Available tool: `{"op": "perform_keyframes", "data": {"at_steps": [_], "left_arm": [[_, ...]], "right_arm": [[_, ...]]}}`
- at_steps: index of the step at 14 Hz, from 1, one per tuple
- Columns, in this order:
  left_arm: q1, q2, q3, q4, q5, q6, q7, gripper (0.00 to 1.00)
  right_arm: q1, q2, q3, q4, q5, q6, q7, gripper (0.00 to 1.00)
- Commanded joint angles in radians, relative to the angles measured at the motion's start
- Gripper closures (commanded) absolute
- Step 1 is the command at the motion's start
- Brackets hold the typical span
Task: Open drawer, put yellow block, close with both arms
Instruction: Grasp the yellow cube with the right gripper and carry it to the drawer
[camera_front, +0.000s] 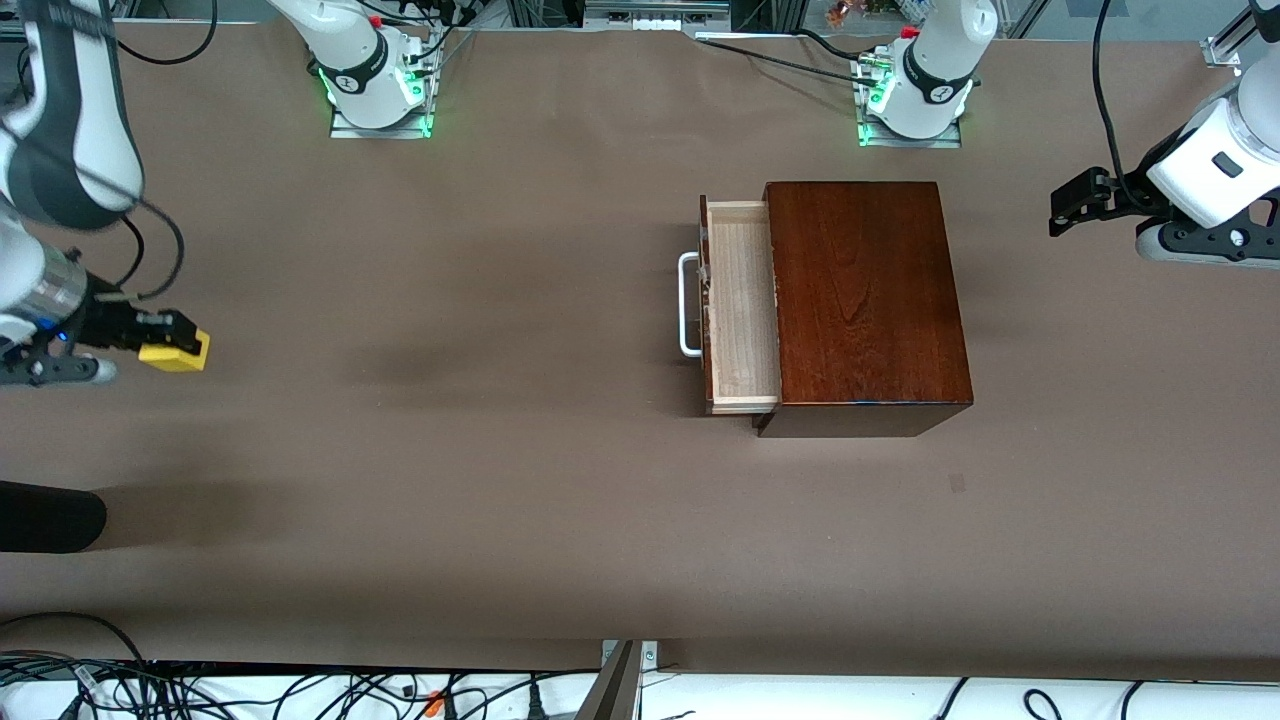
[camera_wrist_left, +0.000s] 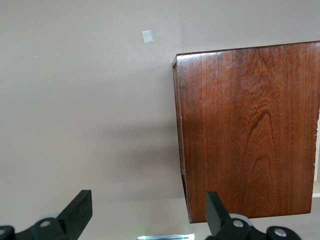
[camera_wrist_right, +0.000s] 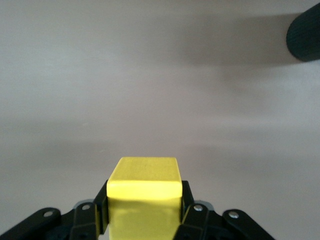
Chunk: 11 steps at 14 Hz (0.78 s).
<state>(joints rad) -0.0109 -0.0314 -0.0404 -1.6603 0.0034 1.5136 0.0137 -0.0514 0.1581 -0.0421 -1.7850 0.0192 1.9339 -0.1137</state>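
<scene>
My right gripper (camera_front: 172, 345) is clamped on the yellow block (camera_front: 177, 352), one finger pressed flat on each side, at about nine o'clock over the table (camera_front: 500, 500) near the right arm's end. The block is lifted well off the table. In the right wrist view the block (camera_wrist_right: 144, 197) sits squarely between the fingers (camera_wrist_right: 100, 207), with its top above them, so the hold looks centred. My judgement is that the step in hand is carrying the block to the drawer (camera_front: 742, 305): I should keep the block level and travel toward three o'clock high enough to pass over the white handle (camera_front: 688, 304) and the dark drawer front. The drawer is already pulled part way out of the brown wooden box (camera_front: 865, 300), which stands right of centre toward the left arm's end. The gap is narrow, so I should lower carefully before letting go. My left gripper (camera_front: 1075, 205) waits at about two o'clock beside the box, its fingers (camera_wrist_left: 80, 212) spread apart and holding nothing.
</scene>
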Motion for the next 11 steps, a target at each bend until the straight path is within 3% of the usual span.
{"op": "perform_keyframes", "data": {"at_steps": [1,4,8,11], "left_arm": [[0.000,-0.002,0.000,0.017,0.024,-0.018,0.022,0.00],[-0.001,-0.002,0.000,0.017,0.024,-0.018,0.022,0.00],[-0.001,-0.002,0.000,0.017,0.024,-0.020,0.022,0.00],[-0.001,-0.002,0.000,0.019,0.026,-0.020,0.020,0.00]], "right_arm": [[0.001,0.006,0.089,0.129,-0.007,-0.165,0.171,1.00],[0.086,0.012,0.137,0.190,-0.004,-0.236,0.436,1.00],[0.324,0.035,0.139,0.211,0.008,-0.237,0.907,1.00],[0.506,0.099,0.139,0.289,0.008,-0.225,1.335,1.00]]}}
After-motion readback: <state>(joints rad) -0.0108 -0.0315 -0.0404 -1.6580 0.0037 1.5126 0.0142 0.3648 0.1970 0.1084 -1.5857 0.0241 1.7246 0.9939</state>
